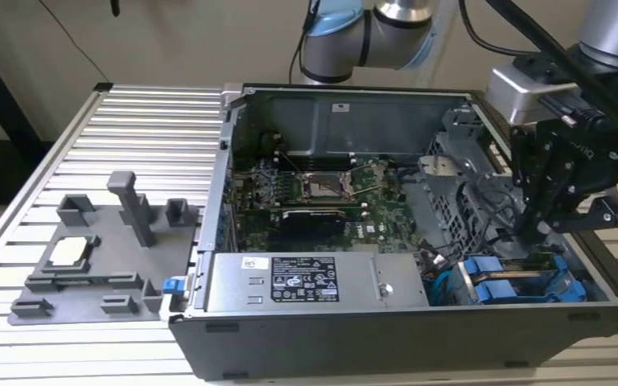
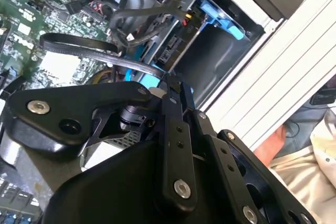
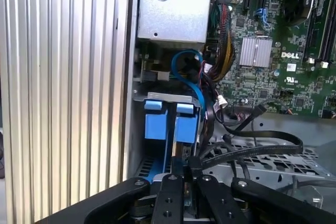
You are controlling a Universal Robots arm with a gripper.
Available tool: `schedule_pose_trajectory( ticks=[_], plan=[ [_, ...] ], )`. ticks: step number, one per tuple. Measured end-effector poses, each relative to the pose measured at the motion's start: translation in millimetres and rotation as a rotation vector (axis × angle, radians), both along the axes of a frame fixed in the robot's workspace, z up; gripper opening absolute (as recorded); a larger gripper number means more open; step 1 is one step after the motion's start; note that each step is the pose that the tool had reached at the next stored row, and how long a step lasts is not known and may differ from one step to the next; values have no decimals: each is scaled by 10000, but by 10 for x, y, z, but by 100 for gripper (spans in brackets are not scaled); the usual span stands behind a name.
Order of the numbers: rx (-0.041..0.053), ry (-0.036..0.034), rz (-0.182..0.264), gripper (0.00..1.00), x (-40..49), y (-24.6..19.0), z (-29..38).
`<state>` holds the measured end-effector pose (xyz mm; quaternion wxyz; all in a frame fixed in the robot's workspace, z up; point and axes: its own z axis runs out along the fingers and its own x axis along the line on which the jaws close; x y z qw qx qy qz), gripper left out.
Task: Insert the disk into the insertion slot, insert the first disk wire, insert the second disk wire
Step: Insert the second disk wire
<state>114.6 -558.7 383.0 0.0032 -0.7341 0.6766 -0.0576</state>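
**Gripper down in the drive corner of the open computer**

Here the gripper (image 1: 542,229) hangs inside the open computer case (image 1: 395,338), at the near corner on the exterior view's right, its black fingers (image 3: 172,195) drawn narrow and pointing into the drive bay. In the first wrist view the fingertips close around the end of a flat black cable (image 3: 262,148), which loops away over the perforated metal cage (image 3: 273,163); whether they truly grip it I cannot tell. Just beyond the fingertips sits the disk (image 3: 170,121) in its blue carrier, already seated in the bay, with a blue cable (image 3: 189,74) curving above it. In the exterior view two blue carriers (image 1: 508,281) lie side by side there. Farther left are the green circuit board (image 1: 309,189) and the labelled power supply (image 1: 309,281). Outside the case, on the ribbed table (image 1: 126,129), stands a grey fixture (image 1: 100,249).
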Motion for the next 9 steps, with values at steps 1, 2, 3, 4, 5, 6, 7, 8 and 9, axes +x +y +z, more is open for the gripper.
schedule_pose_trajectory(
  ticks=[1, 2, 3, 4, 5, 6, 7, 8, 9],
  plan=[
    [2, 9, 0, 16, 2, -27, -1],
    [0, 11, -1, 16, 1, -42, -1],
    [0, 12, -2, 16, 1, -48, 0],
    [1, 12, -2, 16, 1, -48, -1],
    [4, 12, -2, 16, 2, -48, -1],
    [39, 13, -3, 16, 2, -48, 0],
    [187, 12, -8, 16, 2, -48, 0],
    [364, 10, -14, 16, 2, -48, 0],
    [552, 9, -23, 16, 2, -48, -1]
  ],
)
